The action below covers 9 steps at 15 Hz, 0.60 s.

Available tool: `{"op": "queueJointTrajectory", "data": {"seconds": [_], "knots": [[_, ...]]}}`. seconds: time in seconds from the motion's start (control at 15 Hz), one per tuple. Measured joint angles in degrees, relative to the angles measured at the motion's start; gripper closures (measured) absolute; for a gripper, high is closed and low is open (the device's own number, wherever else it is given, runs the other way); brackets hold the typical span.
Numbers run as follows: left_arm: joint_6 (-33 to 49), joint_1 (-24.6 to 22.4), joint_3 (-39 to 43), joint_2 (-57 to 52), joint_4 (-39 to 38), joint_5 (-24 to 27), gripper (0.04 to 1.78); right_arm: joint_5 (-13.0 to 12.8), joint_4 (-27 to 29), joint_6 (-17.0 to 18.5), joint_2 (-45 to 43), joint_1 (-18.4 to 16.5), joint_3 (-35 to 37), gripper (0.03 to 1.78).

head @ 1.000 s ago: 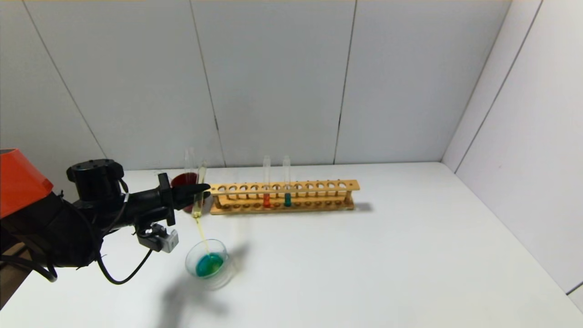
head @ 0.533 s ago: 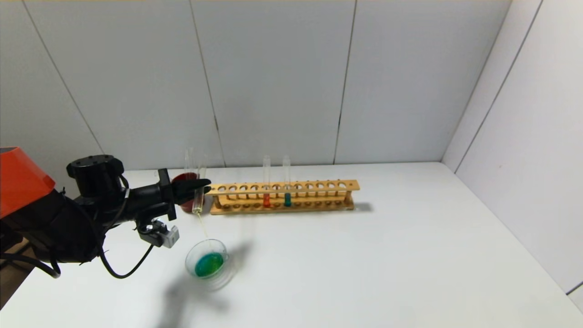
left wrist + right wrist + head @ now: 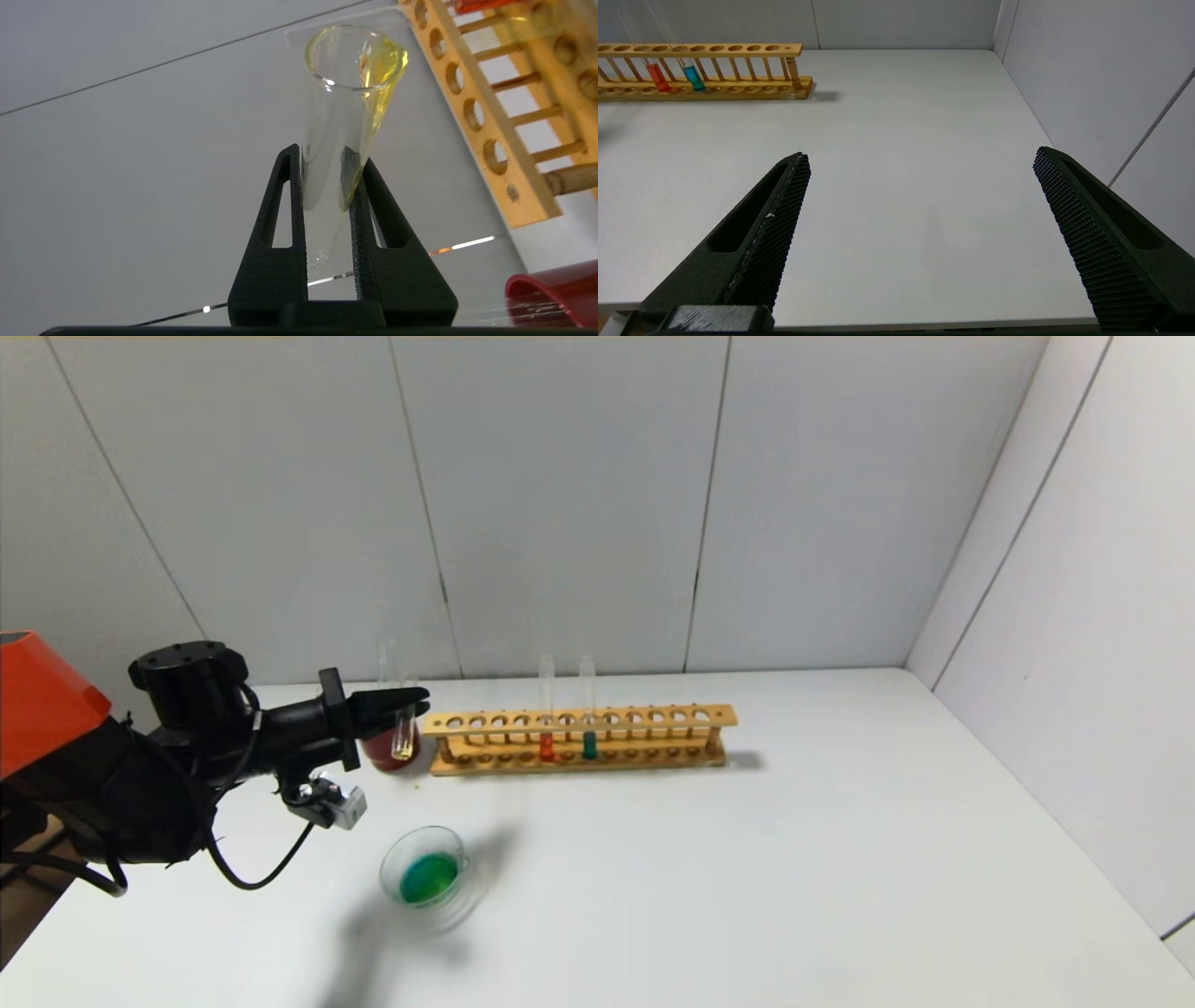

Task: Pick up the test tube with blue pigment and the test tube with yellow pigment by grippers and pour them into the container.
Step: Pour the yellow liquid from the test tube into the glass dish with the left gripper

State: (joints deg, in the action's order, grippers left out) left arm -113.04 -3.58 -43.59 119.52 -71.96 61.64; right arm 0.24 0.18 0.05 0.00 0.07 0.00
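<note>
Head view: the white table (image 3: 747, 859) runs wide and bare to the right of the wooden rack (image 3: 579, 739), bounded by grey wall panels behind and on the right. The left gripper (image 3: 411, 698) reaches in from the left near the table's back edge, clamped on the test tube with yellow pigment (image 3: 403, 733), which hangs in front of the dark red cup (image 3: 381, 751), just beside the rack's left end. A second clear tube (image 3: 386, 663) rises from the cup. Nearer the front sits the container (image 3: 425, 873), one round clear glass dish with green liquid in it, well apart from the rack. Two tubes stand in the rack: one orange-red (image 3: 546, 728), one green-teal (image 3: 588, 728).

Left wrist view: the two slim black ribbed fingers (image 3: 280, 224) pinch the thin glass tube; yellow film clings inside its round flared mouth. The rack's drilled holes and dowel rungs show alongside, and the cup's red rim (image 3: 551, 294).

Right wrist view: the right gripper (image 3: 920, 205) hangs over the table's near edge, its two knurled black fingers spread wide and holding nothing, with bare tabletop ahead up to the wall.
</note>
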Motion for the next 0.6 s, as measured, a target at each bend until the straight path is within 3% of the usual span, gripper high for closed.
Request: {"op": "queueJointTrajectory", "data": {"seconds": [0.6], "knots": [[-1.34, -0.51, -0.76, -0.37, -2.29, 0.22, 1.51, 0.00, 0.00, -0.02, 0.00, 0.00, 0.00, 0.06]]}}
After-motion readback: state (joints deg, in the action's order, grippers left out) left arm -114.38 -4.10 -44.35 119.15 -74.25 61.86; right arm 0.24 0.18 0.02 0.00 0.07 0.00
